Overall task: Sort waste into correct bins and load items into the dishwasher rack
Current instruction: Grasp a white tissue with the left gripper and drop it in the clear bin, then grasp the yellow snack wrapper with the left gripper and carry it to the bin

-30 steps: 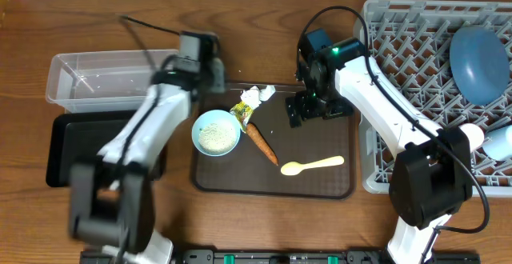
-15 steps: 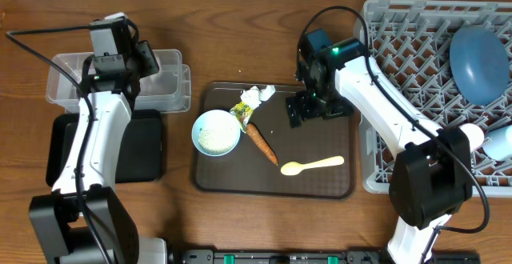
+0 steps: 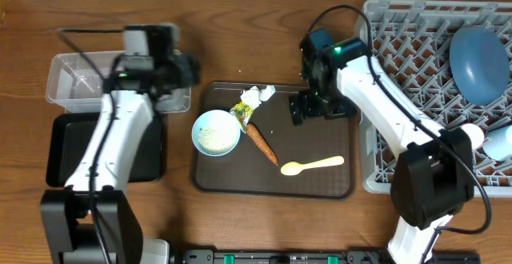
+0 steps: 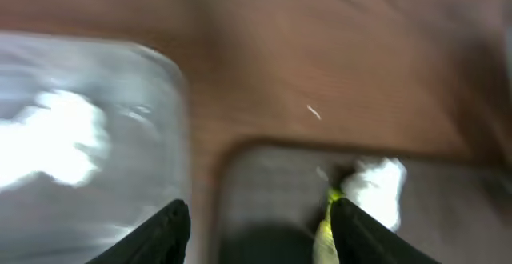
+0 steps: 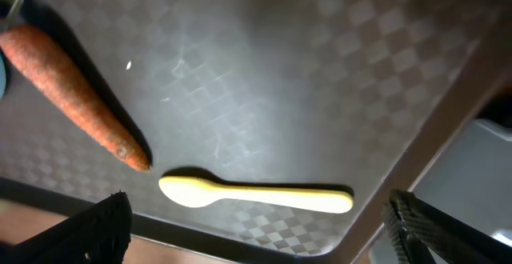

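Observation:
On the brown serving tray [image 3: 336,186] lie a white tissue wad [image 3: 258,94], a yellow-green wrapper [image 3: 242,110], an orange carrot [image 3: 262,142], a light blue bowl [image 3: 216,132] of rice and a pale yellow spoon [image 3: 312,166]. My left gripper [image 3: 170,84] is open and empty, blurred, at the right end of the clear tub [image 3: 80,80]. Its view shows the tub [image 4: 88,144], tissue [image 4: 376,184] and wrapper [image 4: 324,232] past its open jaws [image 4: 264,240]. My right gripper [image 3: 320,108] is open and empty; its jaws [image 5: 264,232] hover above the tray behind the spoon [image 5: 256,196], with the carrot [image 5: 72,96] to the left.
The black tray [image 3: 64,148] lies in front of the clear tub. The grey rack [image 3: 416,80] at the right holds a blue dish [image 3: 478,62] and a light blue cup [image 3: 500,142]. A white blur [image 4: 56,140] shows inside the tub.
My left arm swung left to the clear tub, then came back right towards the serving tray. My right arm has not moved.

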